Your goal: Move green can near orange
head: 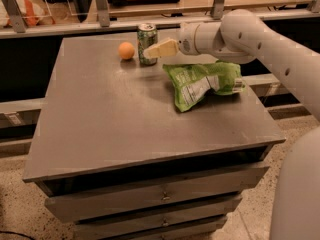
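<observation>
The green can [146, 40] stands upright near the far edge of the grey table [115, 119]. The orange [126, 50] lies on the table just left of the can, a small gap apart. My gripper [159, 49] reaches in from the right and sits right beside the can's lower right side, partly overlapping it in this view. I cannot tell whether it touches the can. The white arm [235, 34] stretches back to the right behind it.
A light-green chip bag [202, 81] lies on the table right of centre, under my arm. A railing with metal posts [102, 4] runs just behind the table's far edge. Drawers [160, 194] sit below the front edge.
</observation>
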Robot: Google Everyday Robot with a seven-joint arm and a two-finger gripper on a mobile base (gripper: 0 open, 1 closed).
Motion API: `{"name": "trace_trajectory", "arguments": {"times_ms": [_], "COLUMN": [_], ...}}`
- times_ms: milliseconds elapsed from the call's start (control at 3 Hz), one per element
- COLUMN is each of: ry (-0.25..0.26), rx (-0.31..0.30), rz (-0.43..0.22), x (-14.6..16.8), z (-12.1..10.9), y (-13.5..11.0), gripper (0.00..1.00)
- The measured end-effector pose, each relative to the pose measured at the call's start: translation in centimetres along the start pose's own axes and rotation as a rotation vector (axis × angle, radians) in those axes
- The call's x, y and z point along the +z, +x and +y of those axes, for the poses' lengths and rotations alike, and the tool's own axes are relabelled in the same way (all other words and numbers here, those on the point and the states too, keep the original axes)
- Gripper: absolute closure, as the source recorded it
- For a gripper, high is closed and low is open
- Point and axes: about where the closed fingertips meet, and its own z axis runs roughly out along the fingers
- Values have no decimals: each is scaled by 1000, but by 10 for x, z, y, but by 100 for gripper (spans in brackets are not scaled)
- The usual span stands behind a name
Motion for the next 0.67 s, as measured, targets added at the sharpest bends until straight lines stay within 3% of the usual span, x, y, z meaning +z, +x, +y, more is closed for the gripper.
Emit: {"name": "trace_trajectory", "arguments": {"times_ms": [333, 667], "ry": [30, 46], "rx": [-31, -30], "rz": [70, 85], "x": [-18, -22], "z": [-15, -23], "y": [2, 8], "gripper": [0, 0]}}
